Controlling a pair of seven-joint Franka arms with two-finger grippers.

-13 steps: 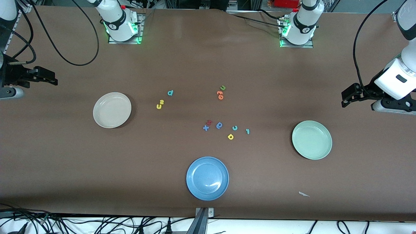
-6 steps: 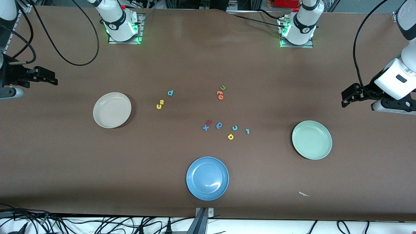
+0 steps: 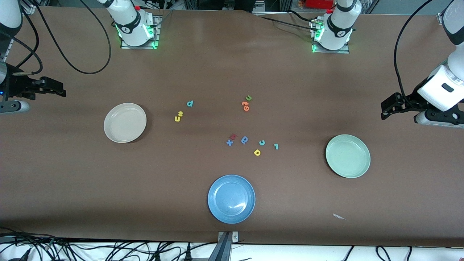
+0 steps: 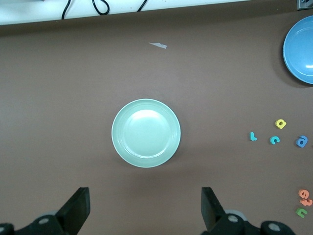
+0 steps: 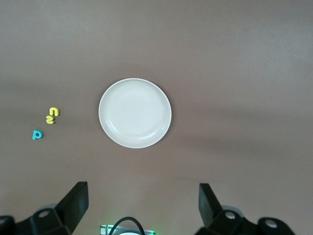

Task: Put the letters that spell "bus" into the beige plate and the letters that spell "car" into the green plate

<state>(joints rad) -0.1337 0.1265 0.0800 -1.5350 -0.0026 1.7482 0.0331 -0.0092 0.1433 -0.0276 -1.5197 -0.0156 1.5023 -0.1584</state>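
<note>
**A:** Anything change?

**B:** Only the right gripper (image 3: 59, 90). It shifted slightly over the desk (image 3: 232, 65) at the right arm's end, near the beige plate (image 3: 125, 123). Fingers apart, empty. The left gripper (image 3: 385, 108) waits near the green plate (image 3: 348, 156), fingers apart too.

**A:** Letters?

**B:** None moved. Teal b (image 3: 190, 104), yellow s (image 3: 180, 114) and yellow u (image 3: 177, 118) lie just beside the beige plate. Teal c (image 3: 261, 143), teal r (image 3: 276, 146) and yellow a (image 3: 257, 152) lie mid-desk, toward the green plate. Both plates are empty, nothing sorted. Probably the right arm starting toward "bus".
</note>
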